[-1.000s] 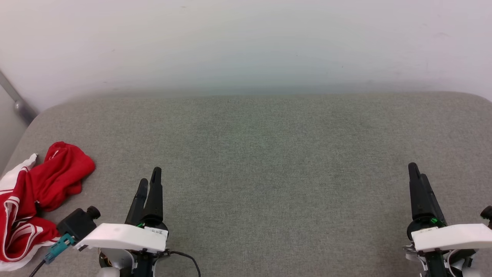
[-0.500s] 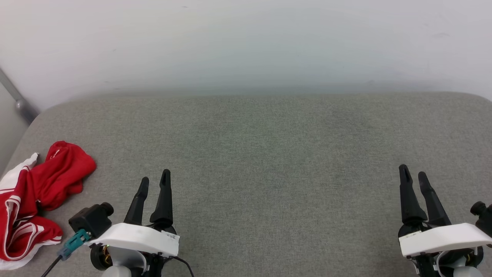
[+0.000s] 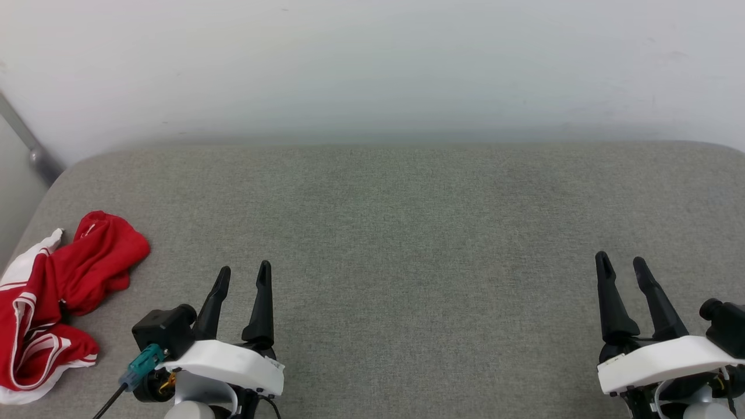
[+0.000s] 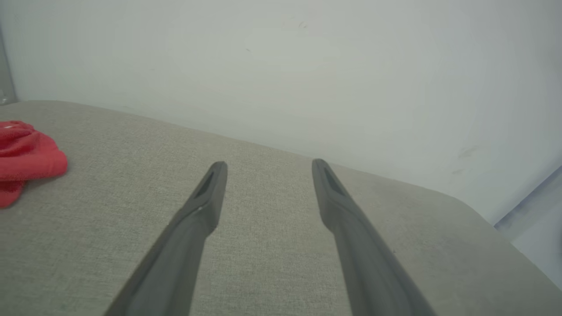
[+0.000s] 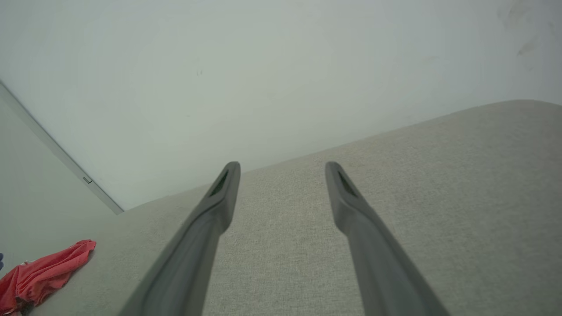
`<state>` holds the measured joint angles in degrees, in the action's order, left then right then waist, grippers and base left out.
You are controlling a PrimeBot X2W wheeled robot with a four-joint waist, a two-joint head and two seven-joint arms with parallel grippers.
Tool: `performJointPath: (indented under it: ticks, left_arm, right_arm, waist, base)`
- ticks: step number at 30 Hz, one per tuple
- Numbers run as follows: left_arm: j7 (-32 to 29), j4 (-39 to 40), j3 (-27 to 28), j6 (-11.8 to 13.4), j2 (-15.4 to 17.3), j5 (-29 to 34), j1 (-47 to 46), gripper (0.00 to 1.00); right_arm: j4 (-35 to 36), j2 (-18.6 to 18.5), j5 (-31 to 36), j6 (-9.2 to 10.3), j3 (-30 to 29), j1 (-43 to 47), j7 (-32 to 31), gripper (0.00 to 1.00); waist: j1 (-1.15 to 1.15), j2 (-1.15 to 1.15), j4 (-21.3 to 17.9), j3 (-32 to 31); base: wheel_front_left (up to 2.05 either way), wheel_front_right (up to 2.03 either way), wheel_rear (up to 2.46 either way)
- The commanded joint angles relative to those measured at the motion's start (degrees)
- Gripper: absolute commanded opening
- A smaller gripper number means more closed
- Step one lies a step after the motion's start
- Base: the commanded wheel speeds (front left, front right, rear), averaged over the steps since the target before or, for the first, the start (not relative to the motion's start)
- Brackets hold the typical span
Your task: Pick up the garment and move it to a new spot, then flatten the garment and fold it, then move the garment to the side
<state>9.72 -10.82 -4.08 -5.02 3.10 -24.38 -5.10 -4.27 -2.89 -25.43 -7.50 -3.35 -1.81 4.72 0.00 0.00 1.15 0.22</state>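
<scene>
Garment (image 3: 55,291) crumpled at far-left edge of grey surface (image 3: 407,233). L gripper (image 3: 243,278) and R gripper (image 3: 621,266): fingers spread, nothing held.

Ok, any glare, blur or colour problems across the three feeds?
Head view: soft even light, no glare; crumpled red-and-white jersey T-shirt sharp, faint green tint on the grey fabric surface mid-frame. Left wrist view: left end effector blurs toward the bottom edge, shirt washed pinkish. Right wrist view: right end effector blurs likewise.
</scene>
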Motion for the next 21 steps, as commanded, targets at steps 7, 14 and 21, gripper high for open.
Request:
performJointPath:
  ticks: [7,14,21]
  left_arm:
    - [1.22,0.57,-0.63,0.68,0.80,5.24,-1.39,1.00]
    - [2.16,0.70,-1.21,1.36,1.06,9.34,-1.33,1.00]
    - [2.95,0.49,-1.85,1.69,1.24,12.83,-1.36,1.00]
  right_arm:
    - [1.40,-0.02,4.92,0.01,-0.50,0.53,-0.37,1.00]
    - [1.83,0.00,8.66,0.01,-0.88,1.02,-0.50,1.00]
    - [2.17,0.00,12.03,0.01,-0.95,1.29,-0.40,1.00]
  waist:
    - [0.00,0.00,0.08,0.04]
    - [0.00,0.00,0.10,0.03]
    - [0.00,0.00,0.16,0.05]
  base:
    - [0.00,0.00,0.00]
    - [0.00,0.00,0.00]
    - [0.00,0.00,0.00]
